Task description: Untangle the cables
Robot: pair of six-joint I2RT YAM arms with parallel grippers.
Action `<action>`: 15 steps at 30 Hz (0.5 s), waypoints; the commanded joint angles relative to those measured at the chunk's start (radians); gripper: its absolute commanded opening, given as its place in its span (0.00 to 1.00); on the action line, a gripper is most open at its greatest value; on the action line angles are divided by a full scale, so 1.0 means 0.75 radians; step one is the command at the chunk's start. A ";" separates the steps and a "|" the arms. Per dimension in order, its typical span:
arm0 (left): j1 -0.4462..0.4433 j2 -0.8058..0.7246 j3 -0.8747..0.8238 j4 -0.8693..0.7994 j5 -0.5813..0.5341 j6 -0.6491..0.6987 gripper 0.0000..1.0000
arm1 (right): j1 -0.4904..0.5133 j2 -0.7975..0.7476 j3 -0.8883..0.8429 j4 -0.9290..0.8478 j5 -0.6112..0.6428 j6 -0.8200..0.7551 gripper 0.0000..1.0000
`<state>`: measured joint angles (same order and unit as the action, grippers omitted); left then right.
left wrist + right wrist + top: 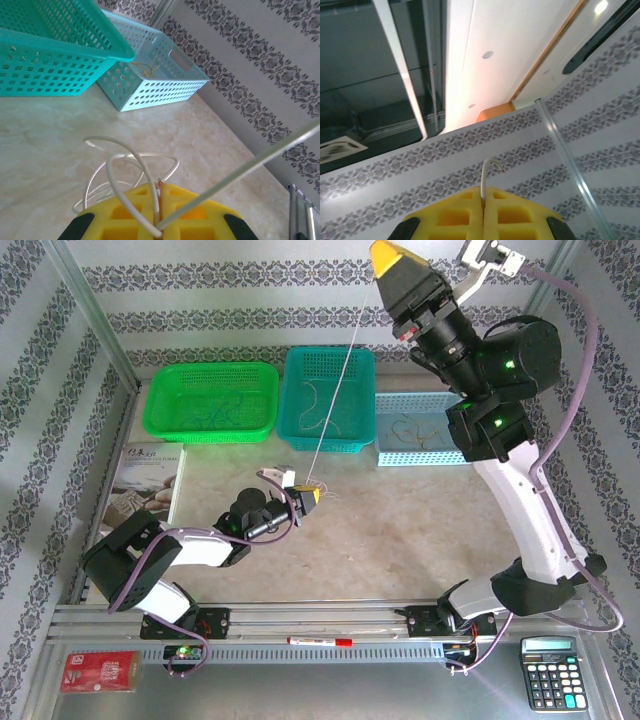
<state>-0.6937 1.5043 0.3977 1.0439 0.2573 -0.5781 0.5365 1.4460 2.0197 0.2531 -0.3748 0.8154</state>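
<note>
Green basket (210, 400), teal basket (328, 398), light-blue basket (420, 430) lined along far edge of tabletop (420, 530). Left gripper (308, 496) set low near tabletop centre, fingers clamped on white cable (340, 380); loose loops (125, 155) hang in air just beyond. Cable stretched taut up to right gripper (392, 258), held high over far edge, fingers pinched on cable end.

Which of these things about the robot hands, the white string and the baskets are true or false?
The right gripper is raised high, shut on the white cable. True.
The left gripper is open. False: it is shut on that white cable too.
The white cable runs straight between the two grippers. True.
The green basket sits between the other baskets. False: the teal basket is in the middle; the green basket is leftmost.
</note>
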 commanded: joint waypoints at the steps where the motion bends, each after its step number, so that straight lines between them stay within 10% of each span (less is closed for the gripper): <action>1: -0.011 0.007 -0.075 -0.018 0.010 -0.056 0.08 | -0.037 0.010 0.134 0.135 0.052 0.052 0.00; 15: -0.011 -0.074 -0.111 -0.087 0.014 -0.060 0.17 | -0.049 0.122 0.191 0.137 0.011 0.126 0.00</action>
<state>-0.6937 1.4841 0.3187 1.0195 0.2607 -0.6186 0.5121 1.5349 2.1376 0.2893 -0.3721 0.8883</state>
